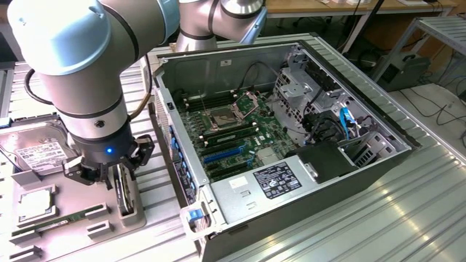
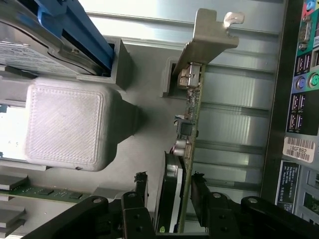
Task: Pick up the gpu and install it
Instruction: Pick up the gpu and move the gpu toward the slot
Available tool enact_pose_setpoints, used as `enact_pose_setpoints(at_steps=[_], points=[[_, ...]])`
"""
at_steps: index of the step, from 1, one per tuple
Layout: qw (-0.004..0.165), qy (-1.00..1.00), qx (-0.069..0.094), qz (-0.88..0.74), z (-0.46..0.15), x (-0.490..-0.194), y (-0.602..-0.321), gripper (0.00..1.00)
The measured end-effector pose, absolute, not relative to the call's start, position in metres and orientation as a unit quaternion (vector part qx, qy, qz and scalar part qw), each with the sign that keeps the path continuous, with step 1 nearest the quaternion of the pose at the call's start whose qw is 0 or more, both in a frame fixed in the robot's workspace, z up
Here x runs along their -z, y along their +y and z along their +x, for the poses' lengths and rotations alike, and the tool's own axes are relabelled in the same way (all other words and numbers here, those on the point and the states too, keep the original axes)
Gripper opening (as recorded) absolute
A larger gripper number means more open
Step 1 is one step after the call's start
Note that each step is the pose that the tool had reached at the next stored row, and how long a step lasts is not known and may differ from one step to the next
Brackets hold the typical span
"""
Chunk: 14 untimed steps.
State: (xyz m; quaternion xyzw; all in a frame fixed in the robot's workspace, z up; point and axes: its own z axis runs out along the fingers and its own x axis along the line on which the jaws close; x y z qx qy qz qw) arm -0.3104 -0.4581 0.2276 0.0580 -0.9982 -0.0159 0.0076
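The gpu (image 1: 126,196) stands on edge in a grey slotted holder (image 1: 135,219) on the exterior view's left, beside the open computer case (image 1: 378,164). My gripper (image 1: 115,177) is lowered over it. In the wrist view the gpu (image 2: 188,124) shows edge-on: a thin green board, its black fan side facing one finger, and its silver end bracket (image 2: 209,35) at the far end. My gripper (image 2: 170,188) straddles the card. One of the black fingers (image 2: 141,188) stands on each side, with a narrow gap on the fan side. The gripper is open.
The motherboard (image 1: 226,131) lies exposed inside the case, with blue slots (image 1: 222,154) near its front. Left of the holder sit a silver hard drive (image 1: 36,150), a CPU (image 1: 35,203) and a RAM stick (image 1: 51,222). The case's rear port panel (image 2: 301,94) is close to the card.
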Motion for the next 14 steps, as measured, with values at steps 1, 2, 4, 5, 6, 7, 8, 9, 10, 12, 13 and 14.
enact_pose_setpoints(at_steps=[1, 2, 4, 5, 6, 7, 8, 9, 10, 12, 13, 14], points=[[0.008, -0.998, 0.016, 0.058, -0.3104, -0.2276, -0.4581, 0.48], [0.008, -0.998, 0.016, 0.058, -0.3104, -0.2275, -0.4581, 0.48], [0.008, -0.998, 0.016, 0.058, -0.3104, -0.2274, -0.4581, 0.48], [0.008, -0.998, 0.016, 0.058, -0.3104, -0.2274, -0.4581, 0.48], [0.008, -0.998, 0.016, 0.058, -0.3104, -0.2274, -0.4581, 0.48], [0.008, -0.998, 0.016, 0.058, -0.3104, -0.2274, -0.4581, 0.48], [0.008, -0.998, 0.016, 0.058, -0.3104, -0.2274, -0.4581, 0.48], [0.008, -0.998, 0.016, 0.058, -0.3104, -0.2274, -0.4581, 0.47], [0.007, -0.998, 0.016, 0.058, -0.3104, -0.2274, -0.4581, 0.40], [0.008, -0.998, 0.016, 0.058, -0.3104, -0.2274, -0.4581, 0.33], [0.007, -0.998, 0.016, 0.058, -0.3104, -0.2273, -0.4581, 0.33], [0.008, -0.998, 0.016, 0.058, -0.3104, -0.2274, -0.4581, 0.33]])
